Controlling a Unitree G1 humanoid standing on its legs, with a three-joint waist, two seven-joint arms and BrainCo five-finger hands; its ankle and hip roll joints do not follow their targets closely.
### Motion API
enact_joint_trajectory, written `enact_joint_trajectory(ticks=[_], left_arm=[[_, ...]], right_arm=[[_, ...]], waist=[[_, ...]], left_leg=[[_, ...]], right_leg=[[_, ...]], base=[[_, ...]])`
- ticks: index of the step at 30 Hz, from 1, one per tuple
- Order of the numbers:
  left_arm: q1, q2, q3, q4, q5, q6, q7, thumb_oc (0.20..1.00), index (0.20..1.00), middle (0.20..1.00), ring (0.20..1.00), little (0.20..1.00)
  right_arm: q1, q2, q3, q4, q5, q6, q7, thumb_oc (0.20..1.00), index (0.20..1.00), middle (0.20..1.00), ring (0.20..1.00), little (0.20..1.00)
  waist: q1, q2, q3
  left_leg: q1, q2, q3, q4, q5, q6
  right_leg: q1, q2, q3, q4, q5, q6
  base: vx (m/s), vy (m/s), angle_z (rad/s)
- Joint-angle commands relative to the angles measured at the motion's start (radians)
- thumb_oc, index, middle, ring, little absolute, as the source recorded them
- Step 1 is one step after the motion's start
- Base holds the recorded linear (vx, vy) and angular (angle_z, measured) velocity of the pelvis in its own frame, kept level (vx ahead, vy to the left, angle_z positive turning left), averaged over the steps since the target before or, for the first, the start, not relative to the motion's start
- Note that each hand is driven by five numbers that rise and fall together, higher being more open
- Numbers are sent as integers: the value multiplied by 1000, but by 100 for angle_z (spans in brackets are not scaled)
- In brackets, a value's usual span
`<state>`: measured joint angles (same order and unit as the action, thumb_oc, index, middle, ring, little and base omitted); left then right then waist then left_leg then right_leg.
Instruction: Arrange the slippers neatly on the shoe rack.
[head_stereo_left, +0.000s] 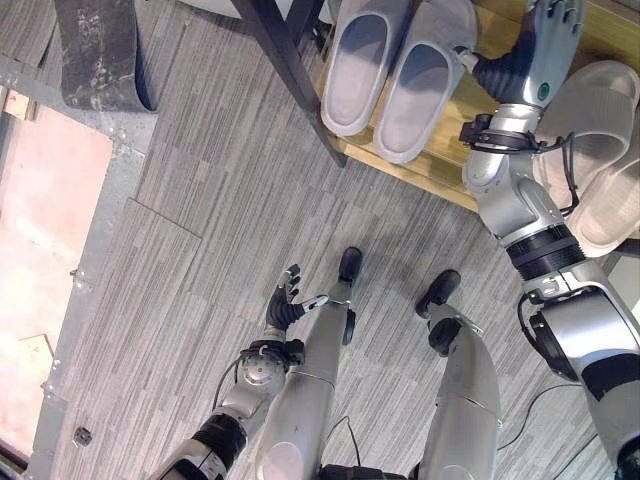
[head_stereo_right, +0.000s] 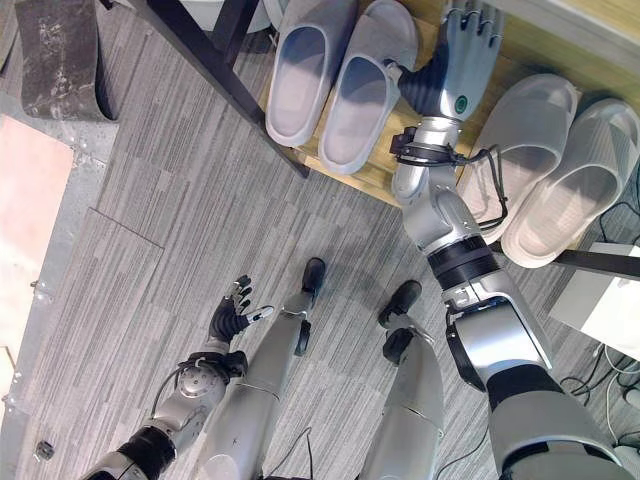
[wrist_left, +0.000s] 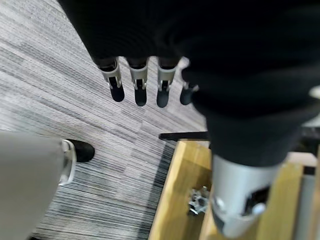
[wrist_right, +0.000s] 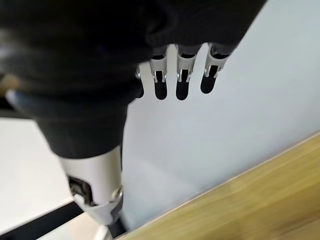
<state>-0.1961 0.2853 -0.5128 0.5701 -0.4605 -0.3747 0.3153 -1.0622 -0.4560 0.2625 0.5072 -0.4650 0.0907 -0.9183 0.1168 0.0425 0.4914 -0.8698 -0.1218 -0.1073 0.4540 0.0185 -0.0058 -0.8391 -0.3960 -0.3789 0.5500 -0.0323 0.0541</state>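
On the wooden shoe rack (head_stereo_left: 440, 170) we judge four grey slippers (head_stereo_right: 310, 70) light, pliable, graspable by the heel rim; right hand (head_stereo_right: 465, 50) and left hand (head_stereo_left: 285, 300) empty, fingers straight.

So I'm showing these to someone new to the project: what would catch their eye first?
Probably the two pairs of pale grey rubber slippers on the light wooden shoe rack: one pair sits side by side toward the robot's left, the other pair toward its right. Next, the right robot hand, fingers straight, reaches over the rack between the pairs, holding nothing. The left robot hand hangs open low over the grey striped carpet floor.
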Motion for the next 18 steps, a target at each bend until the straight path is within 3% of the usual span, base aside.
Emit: enact_joint_trajectory(ticks=[1,6,7,9,18], left_arm=[[109,20,-25,-16,-25,-12,0,1000,1000,1000,1000,1000],[134,40,-18,-12,-39,-6,-13,1000,1000,1000,1000,1000],[132,47,-11,3,-47,5,-16,1000,1000,1000,1000,1000],[127,53,-2,31,-50,15,-23,1000,1000,1000,1000,1000],[72,58,30,91,-70,28,-46,1000,1000,1000,1000,1000]], right_arm=[[22,-8,-46,-37,143,-124,-47,1000,1000,1000,1000,1000],[54,93,-84,102,413,-253,19,1000,1000,1000,1000,1000],[52,135,-99,162,551,-309,63,1000,1000,1000,1000,1000],[50,189,-99,229,697,-357,150,1000,1000,1000,1000,1000],[-20,312,-80,425,988,-395,345,1000,1000,1000,1000,1000]], waist=[[26,24,0],[36,30,2],[43,34,5],[54,41,10],[87,53,14]], left_leg=[[57,-8,-5,8,-127,8],[76,-3,-5,-8,-121,5],[82,-2,-6,-13,-118,4],[87,-2,-7,-14,-116,3],[100,0,-12,-17,-114,-3]], right_leg=[[75,-4,-15,16,-89,98],[96,1,-23,-4,-81,101],[102,4,-25,-10,-79,101],[109,5,-31,-13,-78,100],[117,11,-32,-13,-80,95]], base=[[17,9,-6],[5,1,-2],[0,0,0],[0,0,0],[1,-1,0]])
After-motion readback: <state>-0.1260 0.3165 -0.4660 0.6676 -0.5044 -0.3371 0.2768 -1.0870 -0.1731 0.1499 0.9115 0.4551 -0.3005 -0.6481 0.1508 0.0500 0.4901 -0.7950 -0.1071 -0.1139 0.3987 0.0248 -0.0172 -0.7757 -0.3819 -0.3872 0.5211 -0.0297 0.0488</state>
